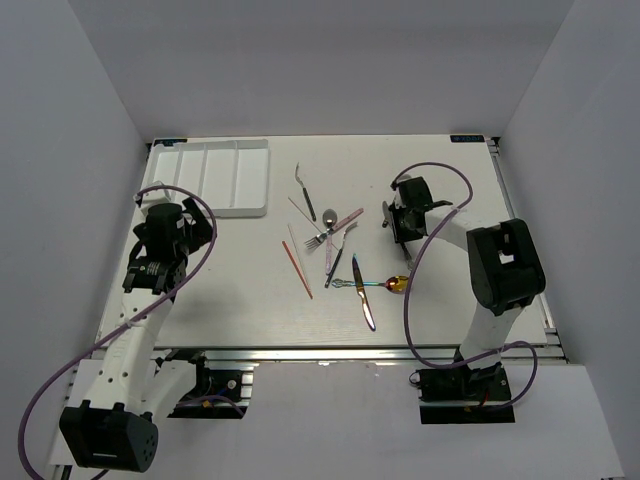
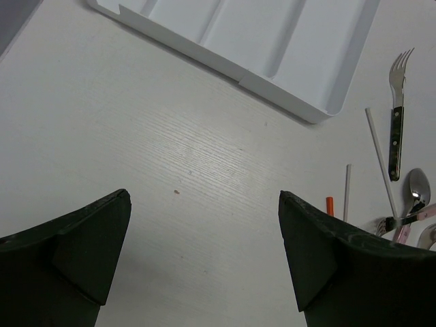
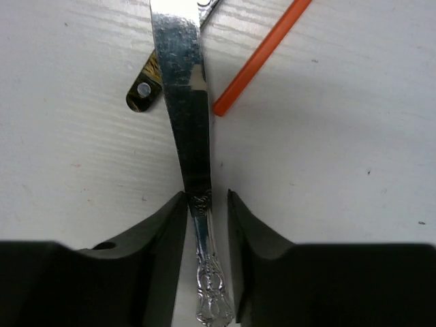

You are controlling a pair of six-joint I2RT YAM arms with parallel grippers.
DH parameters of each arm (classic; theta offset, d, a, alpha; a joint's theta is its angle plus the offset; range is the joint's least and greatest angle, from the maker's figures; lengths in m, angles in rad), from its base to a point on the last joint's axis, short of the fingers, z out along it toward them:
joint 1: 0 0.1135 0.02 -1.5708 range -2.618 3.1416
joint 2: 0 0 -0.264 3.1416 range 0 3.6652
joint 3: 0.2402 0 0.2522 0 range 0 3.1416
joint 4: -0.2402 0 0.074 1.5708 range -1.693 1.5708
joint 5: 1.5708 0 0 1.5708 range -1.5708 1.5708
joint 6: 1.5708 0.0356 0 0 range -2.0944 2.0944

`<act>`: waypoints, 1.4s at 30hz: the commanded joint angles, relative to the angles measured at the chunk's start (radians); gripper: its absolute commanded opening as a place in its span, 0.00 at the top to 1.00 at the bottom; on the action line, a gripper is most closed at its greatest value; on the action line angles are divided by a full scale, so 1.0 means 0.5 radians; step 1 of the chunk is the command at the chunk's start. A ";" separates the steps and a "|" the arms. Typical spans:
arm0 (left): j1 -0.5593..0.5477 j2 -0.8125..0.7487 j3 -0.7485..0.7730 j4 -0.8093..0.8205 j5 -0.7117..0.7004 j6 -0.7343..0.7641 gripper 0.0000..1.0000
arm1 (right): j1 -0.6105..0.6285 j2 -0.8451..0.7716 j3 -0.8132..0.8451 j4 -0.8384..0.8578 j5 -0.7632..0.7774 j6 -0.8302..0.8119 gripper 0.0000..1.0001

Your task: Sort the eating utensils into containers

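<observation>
Starting nearest the lens in the right wrist view, the right gripper has its fingers close on either side of the neck of a silver knife. One finger touches it and a sliver of table shows beside the other, so I cannot tell whether they truly pinch it. The ornate handle runs back between the fingers. The blade points straight away, up the frame, overlapping the end of a dark riveted handle and passing just beside the tip of an orange chopstick.

From above, that gripper sits right of centre, with the scattered utensils lying between it and the white cutlery tray in the upper left. The left gripper hangs spread wide and empty over bare table, the tray's rim near ahead of it, so the left arm is much the nearer. The knife's trip likely runs leftward and farther back, with its length turned along the slots.
</observation>
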 commanded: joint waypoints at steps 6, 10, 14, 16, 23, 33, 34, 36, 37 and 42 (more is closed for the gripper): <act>-0.001 -0.008 -0.007 0.028 0.027 0.024 0.02 | 0.004 0.052 -0.020 -0.007 -0.020 -0.029 1.00; -0.001 -0.033 0.005 0.031 0.076 0.012 0.02 | 0.010 -0.134 -0.066 0.057 -0.152 -0.026 1.00; -0.001 -0.079 0.058 0.125 0.360 -0.043 0.02 | 0.013 -0.411 -0.063 0.107 -0.336 0.014 1.00; -0.001 -0.122 0.067 0.302 0.681 -0.114 0.02 | 0.019 -0.570 -0.030 0.086 -0.437 0.063 1.00; -0.053 -0.030 -0.199 1.529 1.682 -0.883 0.02 | 0.344 -0.786 0.038 0.088 -0.600 0.250 1.00; -0.707 0.320 -0.007 1.243 1.043 -0.764 0.04 | 0.875 -0.862 0.191 0.242 -0.340 0.590 1.00; -0.707 0.311 -0.022 1.230 1.018 -0.770 0.05 | 0.884 -0.856 0.204 0.266 -0.370 0.609 1.00; -0.710 0.301 -0.065 1.255 1.024 -0.798 0.06 | 0.927 -0.826 0.253 0.275 -0.379 0.640 1.00; -0.710 0.301 -0.071 1.306 1.042 -0.804 0.06 | 0.949 -0.810 0.271 0.291 -0.395 0.640 1.00; -0.713 0.332 -0.093 1.411 1.131 -0.832 0.11 | 1.065 -0.724 0.354 0.318 -0.401 0.652 1.00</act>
